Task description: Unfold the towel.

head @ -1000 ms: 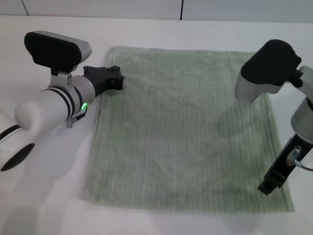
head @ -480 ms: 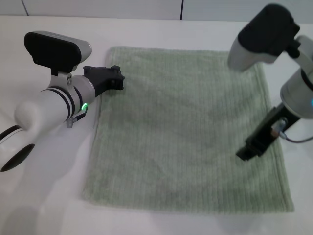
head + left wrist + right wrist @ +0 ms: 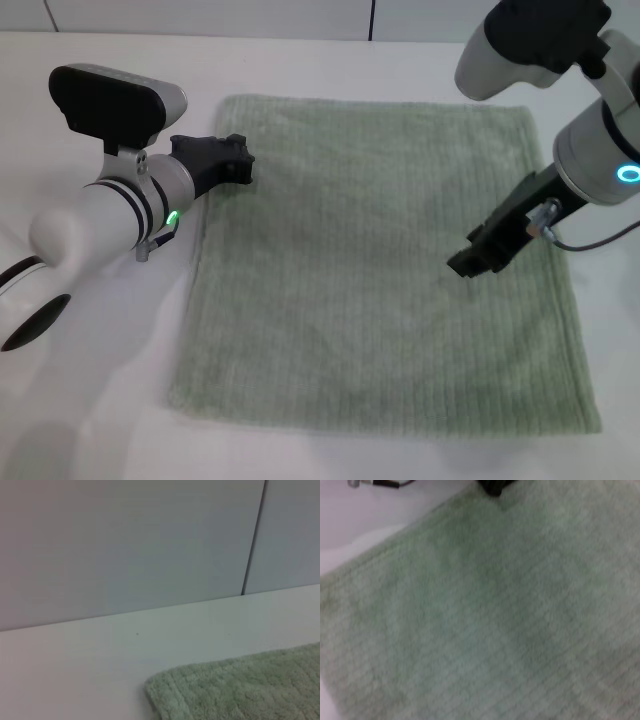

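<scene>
The pale sage-green towel (image 3: 385, 265) lies spread flat as one rough square on the white table. My left gripper (image 3: 240, 160) is shut, low at the towel's far left corner. That corner also shows in the left wrist view (image 3: 240, 692). My right gripper (image 3: 472, 262) hangs over the towel's right half, clear of its edge and holding nothing. The right wrist view is filled with the ribbed towel (image 3: 495, 620).
The white table (image 3: 90, 400) runs around the towel on all sides. A grey wall (image 3: 125, 545) with a dark seam stands behind the table's far edge. A thin cable (image 3: 590, 240) hangs from my right wrist.
My right arm has lifted from the towel's near right edge and moved left and away, over the towel's right half. The left arm and the towel have not moved.
</scene>
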